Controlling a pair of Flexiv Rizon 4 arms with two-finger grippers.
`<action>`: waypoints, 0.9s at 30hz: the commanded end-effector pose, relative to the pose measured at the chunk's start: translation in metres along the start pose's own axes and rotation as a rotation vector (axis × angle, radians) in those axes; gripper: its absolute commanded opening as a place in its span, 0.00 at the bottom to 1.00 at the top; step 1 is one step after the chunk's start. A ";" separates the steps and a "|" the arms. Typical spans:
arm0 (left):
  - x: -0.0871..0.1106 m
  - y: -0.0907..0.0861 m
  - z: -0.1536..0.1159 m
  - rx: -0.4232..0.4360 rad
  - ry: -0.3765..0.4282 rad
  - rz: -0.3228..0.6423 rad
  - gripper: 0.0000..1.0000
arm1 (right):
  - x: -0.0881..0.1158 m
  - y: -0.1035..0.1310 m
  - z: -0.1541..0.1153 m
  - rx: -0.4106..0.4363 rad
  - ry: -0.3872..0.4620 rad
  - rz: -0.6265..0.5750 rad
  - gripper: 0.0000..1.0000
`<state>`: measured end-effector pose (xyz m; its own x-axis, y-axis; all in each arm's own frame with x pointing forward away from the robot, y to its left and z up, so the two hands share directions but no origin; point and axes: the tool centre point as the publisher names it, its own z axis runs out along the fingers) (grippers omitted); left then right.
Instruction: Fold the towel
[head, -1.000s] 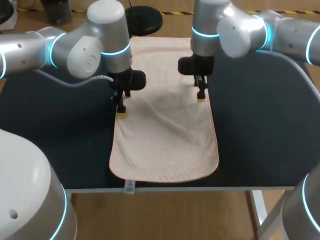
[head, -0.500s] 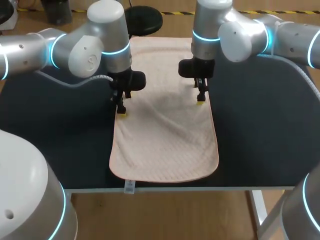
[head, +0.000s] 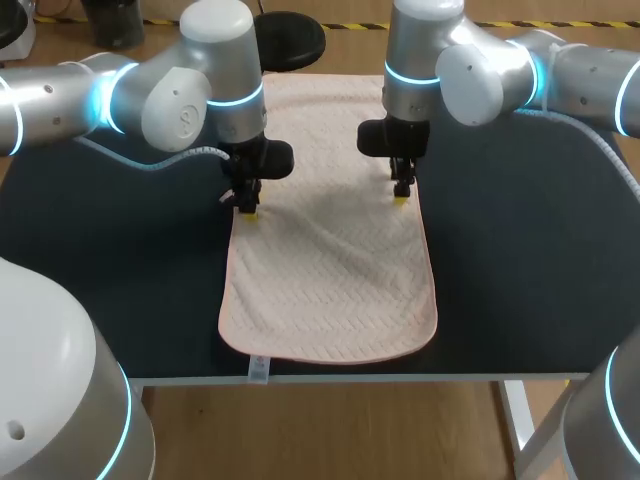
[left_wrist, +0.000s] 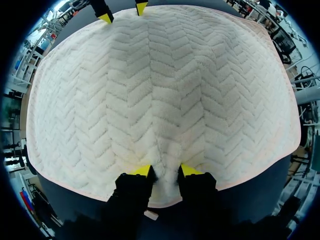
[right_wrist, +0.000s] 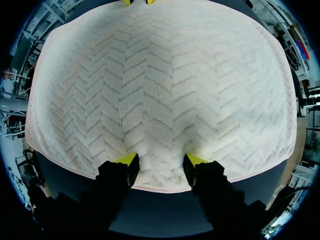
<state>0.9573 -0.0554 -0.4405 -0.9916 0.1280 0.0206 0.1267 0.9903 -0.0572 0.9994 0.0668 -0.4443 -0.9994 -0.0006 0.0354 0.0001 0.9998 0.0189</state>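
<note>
A pale pink terry towel with a herringbone weave (head: 330, 290) lies spread lengthwise on the dark matte table (head: 520, 260). It reaches from the far edge to the near edge, where a small white label (head: 258, 372) hangs off its near left corner. A soft crease runs slantwise across its middle.

The left gripper (head: 246, 207) stands upright over the towel's left edge, about halfway along its length. In the left wrist view its yellow-tipped fingers (left_wrist: 144, 171) sit close together with a raised ridge of cloth pinched between them, just inside the hem.

The right gripper (head: 402, 194) stands upright at the opposite long edge, directly across from the left one. In the right wrist view its fingers (right_wrist: 127, 159) are spread wider. Both tips rest down on the cloth near the hem, and the towel between them lies nearly flat and is not clamped.
</note>
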 end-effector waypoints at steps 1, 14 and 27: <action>0.001 0.000 0.004 0.003 -0.006 -0.001 0.00 | 0.003 0.001 0.001 0.002 -0.006 0.006 0.00; 0.010 0.004 -0.024 0.024 -0.056 -0.006 0.00 | 0.011 -0.002 -0.022 0.023 -0.031 0.033 0.00; 0.011 -0.001 -0.085 0.010 -0.155 -0.016 0.00 | 0.016 -0.010 -0.080 -0.007 -0.141 0.048 0.00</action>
<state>0.9553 -0.0539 -0.3766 -0.9867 0.1045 -0.1241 0.1146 0.9904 -0.0770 0.9977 0.0673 -0.3841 -0.9963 0.0493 -0.0710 0.0482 0.9987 0.0171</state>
